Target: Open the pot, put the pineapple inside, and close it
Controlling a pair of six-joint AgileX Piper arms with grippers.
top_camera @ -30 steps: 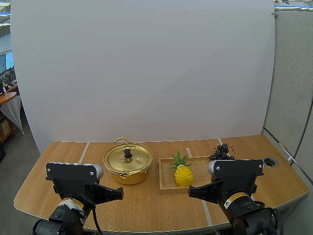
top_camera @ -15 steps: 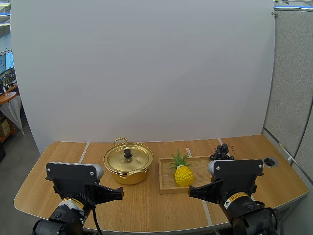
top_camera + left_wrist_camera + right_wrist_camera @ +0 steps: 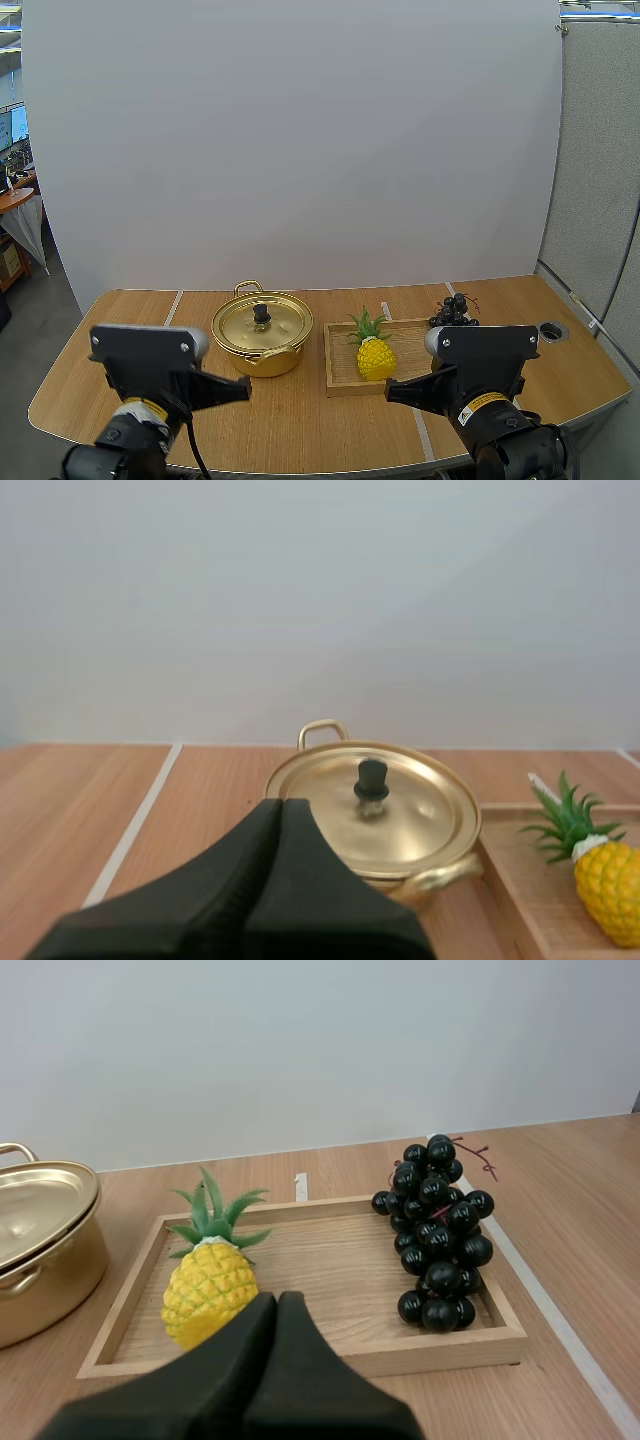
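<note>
Bright, even light from overhead; the lid point(image 3: 280, 326) of the pot point(image 3: 265, 362) carries a soft sheen, and only faint shadows lie on the tabletop point(image 3: 300, 420)

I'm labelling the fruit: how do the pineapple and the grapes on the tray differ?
The pineapple is yellow with a green crown; the grapes are near-black. The pineapple is one solid piece; the grapes are many small berries. The pineapple sits nearer the pot than the grapes. Both are on the wooden tray.

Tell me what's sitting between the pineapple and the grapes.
Nothing: only bare floor of the wooden tray lies between the pineapple and the grapes, plain in the right wrist view.
</note>
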